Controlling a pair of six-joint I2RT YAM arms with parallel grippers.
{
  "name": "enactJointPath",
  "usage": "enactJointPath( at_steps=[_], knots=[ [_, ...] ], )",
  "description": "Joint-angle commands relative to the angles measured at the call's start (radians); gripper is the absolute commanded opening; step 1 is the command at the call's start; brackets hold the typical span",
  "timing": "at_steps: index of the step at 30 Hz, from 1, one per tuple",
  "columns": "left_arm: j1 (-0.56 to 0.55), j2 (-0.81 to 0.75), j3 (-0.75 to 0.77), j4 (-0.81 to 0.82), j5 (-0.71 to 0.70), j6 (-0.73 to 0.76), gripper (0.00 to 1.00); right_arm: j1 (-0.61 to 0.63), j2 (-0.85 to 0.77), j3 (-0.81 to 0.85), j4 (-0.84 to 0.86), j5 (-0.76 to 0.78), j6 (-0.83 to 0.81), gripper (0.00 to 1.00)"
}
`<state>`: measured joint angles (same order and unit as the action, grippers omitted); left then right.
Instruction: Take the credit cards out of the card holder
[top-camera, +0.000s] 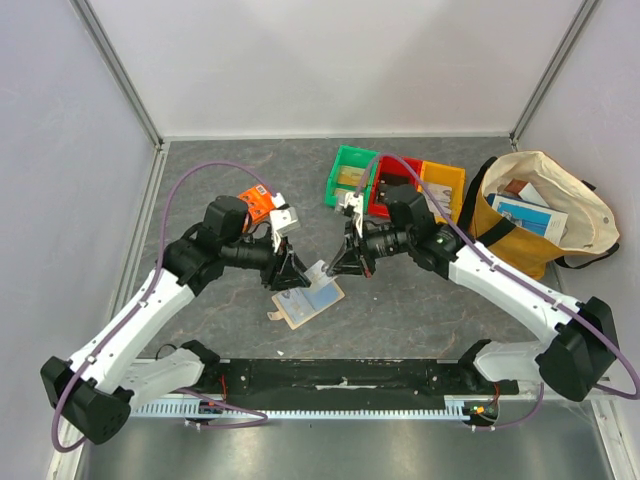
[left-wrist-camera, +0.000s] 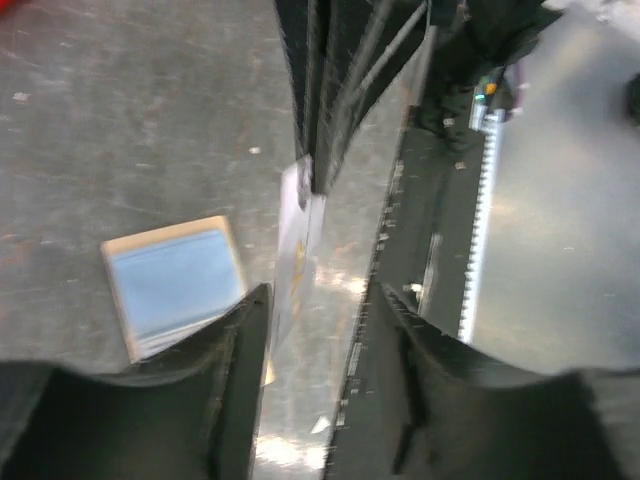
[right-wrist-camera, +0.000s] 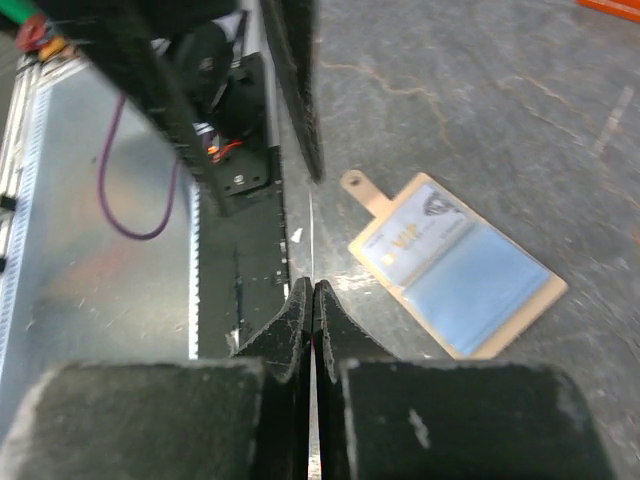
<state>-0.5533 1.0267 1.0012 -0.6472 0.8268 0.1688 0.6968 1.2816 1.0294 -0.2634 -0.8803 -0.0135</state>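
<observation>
Slippage looks the danger: my right gripper (right-wrist-camera: 312, 292) is clamped on one thin edge of a credit card (left-wrist-camera: 296, 235), my left gripper (left-wrist-camera: 316, 290) stands apart around its far end, and any twist could drop it toward the card holder (right-wrist-camera: 455, 265) lying open just below and beside both.

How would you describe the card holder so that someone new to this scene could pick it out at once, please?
On the grey table, look in the middle, where the left gripper and right gripper meet. The card holder lies open and flat there: a tan rectangle with a pale blue pocket and a little tab, unlike the orange packet beside the left arm.
</observation>
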Motion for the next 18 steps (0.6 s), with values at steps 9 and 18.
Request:
enactJointPath(
  at_steps=[9,18],
  knots=[
    [0.013,-0.307,-0.174,0.256,-0.762,-0.21,0.76,-0.285,0.1,0.155,-0.198,0.66,0.23,0.0],
    [0.174,-0.333,-0.208,0.27,-0.888,-0.318,0.76,-0.511,0.329,0.408,-0.346,1.012,0.279,0.0]
  ],
)
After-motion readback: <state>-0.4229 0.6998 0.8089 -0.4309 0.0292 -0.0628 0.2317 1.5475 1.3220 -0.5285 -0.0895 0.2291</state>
